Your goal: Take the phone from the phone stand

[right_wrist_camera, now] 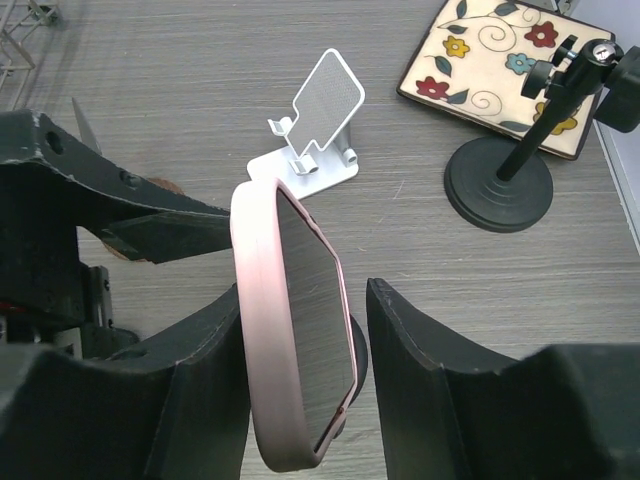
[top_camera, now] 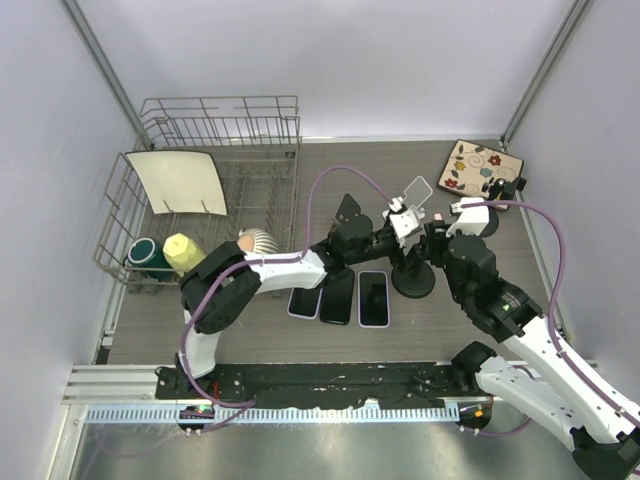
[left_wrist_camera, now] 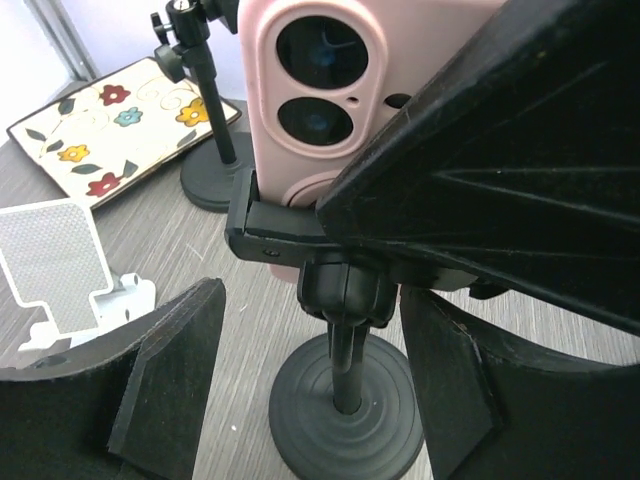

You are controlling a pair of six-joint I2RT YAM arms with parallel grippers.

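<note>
A phone in a pink case (right_wrist_camera: 290, 330) stands almost upright in the black clamp (left_wrist_camera: 280, 225) of the phone stand (left_wrist_camera: 345, 410), whose round base (top_camera: 413, 280) rests on the table. My right gripper (right_wrist_camera: 305, 295) straddles the phone. Its left finger lies against the phone's pink back, and a narrow gap separates the right finger from the screen. My left gripper (left_wrist_camera: 315, 300) is open around the top of the stand's pole, and neither finger touches it. In the top view both grippers meet over the stand and hide the phone.
A white mesh phone holder (top_camera: 418, 190) and a second black stand (top_camera: 480, 220) stand just behind. A floral mat (top_camera: 483, 168) lies at the back right. Three phones (top_camera: 340, 295) lie flat left of the stand's base. A wire dish rack (top_camera: 200, 190) fills the left side.
</note>
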